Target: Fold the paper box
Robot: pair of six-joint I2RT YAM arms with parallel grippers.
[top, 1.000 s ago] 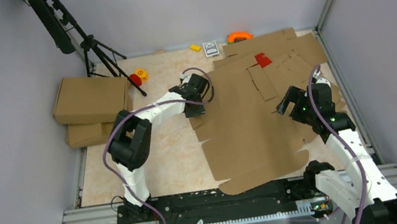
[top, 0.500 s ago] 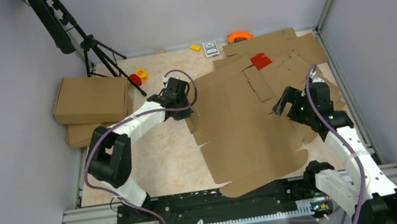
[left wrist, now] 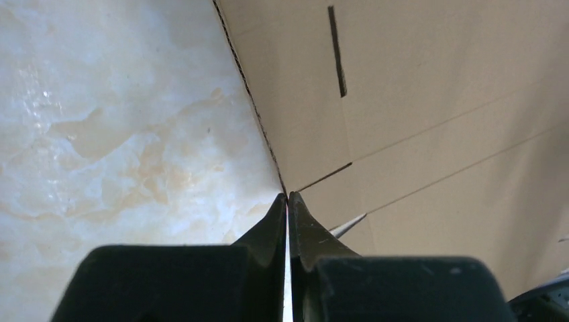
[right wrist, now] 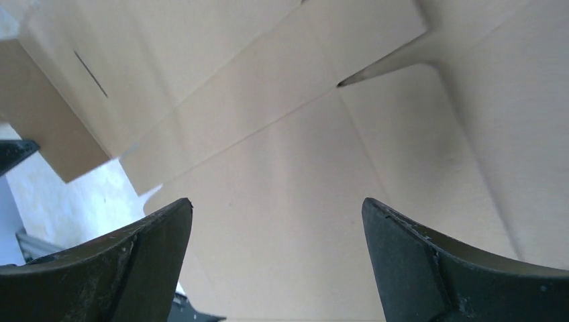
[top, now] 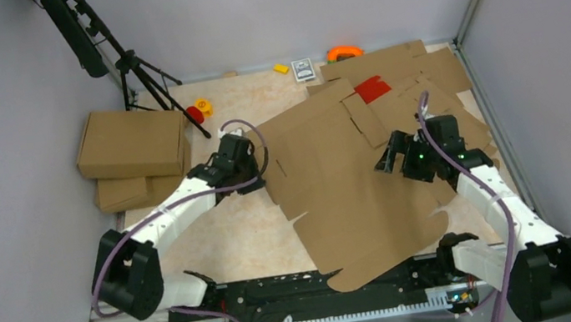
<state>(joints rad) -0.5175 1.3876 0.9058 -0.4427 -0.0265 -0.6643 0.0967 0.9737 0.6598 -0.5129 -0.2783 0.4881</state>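
The paper box (top: 336,187) is a large flat brown cardboard blank with slots and flaps, spread over the middle of the table and reaching the near edge. My left gripper (top: 258,167) is shut on its left edge; in the left wrist view the cardboard edge (left wrist: 268,144) runs straight into the shut tips (left wrist: 287,196). My right gripper (top: 388,160) hovers over the blank's right part with its fingers wide apart. In the right wrist view only the blank's creased surface (right wrist: 282,147) lies between the spread fingertips (right wrist: 276,201).
Two folded brown boxes (top: 132,140) lie stacked at the far left beside a black tripod (top: 139,72). Other flat cardboard sheets (top: 421,70) with a red piece (top: 373,88) are heaped at the back right. Small toys (top: 199,110) and a card deck (top: 303,70) sit near the back wall.
My left gripper has closed on the blank's left edge and moved left and nearer, and the blank shifted left and turned with it. My right gripper moved left over the blank.
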